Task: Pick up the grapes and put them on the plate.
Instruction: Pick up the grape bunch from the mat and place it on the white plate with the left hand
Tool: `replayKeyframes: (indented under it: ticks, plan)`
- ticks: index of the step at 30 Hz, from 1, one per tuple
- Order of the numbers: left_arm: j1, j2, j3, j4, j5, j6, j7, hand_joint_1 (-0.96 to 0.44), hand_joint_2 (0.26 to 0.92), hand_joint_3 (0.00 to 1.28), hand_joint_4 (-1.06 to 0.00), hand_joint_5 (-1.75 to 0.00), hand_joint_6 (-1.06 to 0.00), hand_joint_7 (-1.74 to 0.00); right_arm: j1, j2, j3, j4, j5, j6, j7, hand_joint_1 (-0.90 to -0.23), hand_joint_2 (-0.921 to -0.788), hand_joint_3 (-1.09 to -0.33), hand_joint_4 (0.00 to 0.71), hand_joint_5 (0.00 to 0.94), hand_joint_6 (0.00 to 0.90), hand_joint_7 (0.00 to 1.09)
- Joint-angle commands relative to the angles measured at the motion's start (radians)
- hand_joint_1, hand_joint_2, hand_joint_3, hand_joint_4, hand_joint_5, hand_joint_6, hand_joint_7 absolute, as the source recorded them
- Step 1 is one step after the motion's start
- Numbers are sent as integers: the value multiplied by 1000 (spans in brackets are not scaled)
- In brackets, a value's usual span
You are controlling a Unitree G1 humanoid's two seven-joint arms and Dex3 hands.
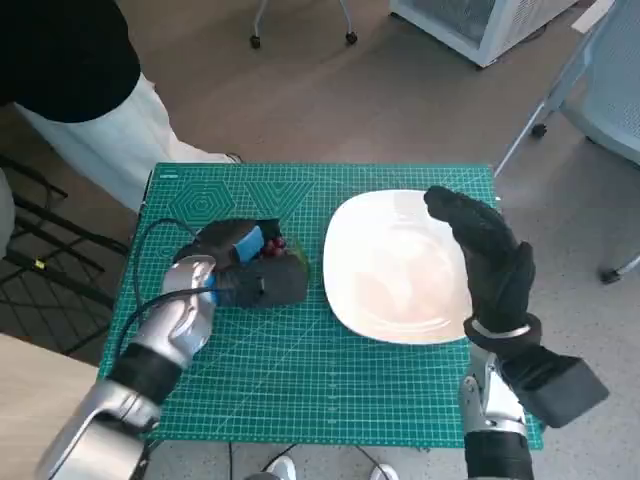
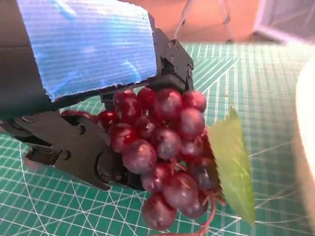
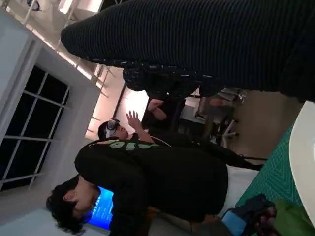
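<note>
So the left hand (image 1: 245,262) is down on the green cutting mat (image 1: 300,390), fingers wrapped around the grapes (image 1: 283,247), and the left wrist view backs that up: the dark red bunch (image 2: 165,147) sits right under the blue-taped back of the hand with the black fingers closed against it, and a green leaf (image 2: 231,164) sticks out on the side toward the plate. Can't tell if the bunch is lifted or resting on the mat, it's super close to the surface either way. The white plate (image 1: 400,300) sits on the mat just beside the grapes, with only a thin strip of green between the hand and the plate's near rim. The plate's far side runs close to the mat's right edge, and the mat itself pretty much covers the little table. The right hand (image 1: 490,255) is hovering over the plate's right rim, fingers spread, holding nothing. There's plenty of bare mat toward the robot, below both the hand and the plate. Off the table's back left corner there's a person (image 1: 90,90) in a dark top and pale trousers standing close, and chair legs on casters (image 1: 300,25) show on the floor behind.
</note>
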Motion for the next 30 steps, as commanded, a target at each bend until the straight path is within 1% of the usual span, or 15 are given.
replayKeyframes:
  ticks: [1, 4, 8, 14, 21, 30]
  plan:
    - [55, 40, 55, -184, 3, 20, -4, 4, 921, 192, -491, -1531, -583, -1048, 0, -3, -10, 16, 11, 14, 2, -724, -921, -695, 355, 0, 14, 564]
    - [93, 50, 84, -284, 3, 23, 4, 3, 921, 191, -508, -1500, -565, -1079, -3, -3, -12, 16, 11, 15, 1, -720, -921, -696, 355, 0, 15, 564]
    - [136, 56, 122, -403, 8, 25, 16, 2, 921, 181, -549, -1362, -522, -1218, -8, -3, -16, 20, 10, 14, 0, -715, -921, -697, 355, 0, 15, 564]
    - [185, 57, 167, -540, 18, 18, 28, 2, 921, 160, -595, -1244, -515, -1291, -11, 0, -19, 23, 5, 9, -4, -708, -921, -697, 356, 1, 14, 563]
    - [210, 61, 199, -607, 22, -19, 51, 2, 921, 139, -641, -1202, -518, -1277, -14, 2, -22, 27, 5, 6, -5, -712, -921, -698, 357, 1, 15, 560]
    - [204, 49, 206, -620, 24, -39, 51, 2, 921, 118, -679, -1181, -529, -1242, -12, 0, -28, 24, 15, 7, 0, -713, -921, -697, 358, 2, 16, 557]
